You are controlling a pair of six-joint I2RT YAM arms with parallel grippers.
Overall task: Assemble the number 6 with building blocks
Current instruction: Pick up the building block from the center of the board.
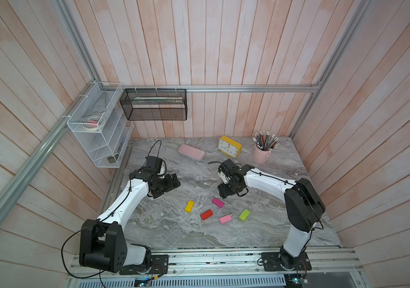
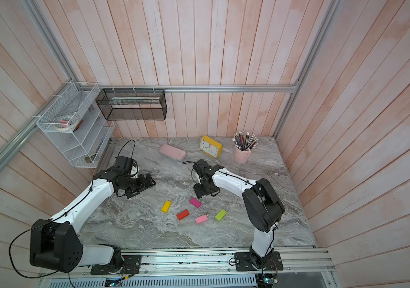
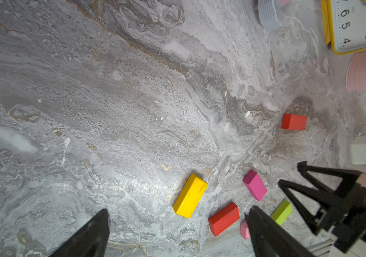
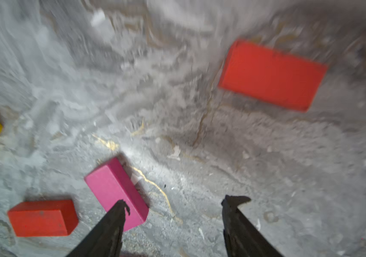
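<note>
- Building blocks lie loose on the marble table [image 1: 164,224], none touching: yellow block [image 1: 189,206], magenta block [image 1: 218,202], red block [image 1: 206,214], light pink block [image 1: 225,219], lime green block [image 1: 244,214]; no 6 formed yet
- Second red block [image 4: 271,75] sits apart, well ahead of the right gripper [image 4: 177,201]; hidden from both top views; probably the figure's first piece or the next pick
- Right jaws parted, only bare table between them; magenta block just beside one fingertip [image 4: 119,213]
- Right arm: elbow raised, wrist folded down, fingers aimed at the table
- Left gripper [image 3: 178,211] spread wide and empty, the scattered blocks ahead of its tips; arm stretched low over bare table, apparently waiting
</note>
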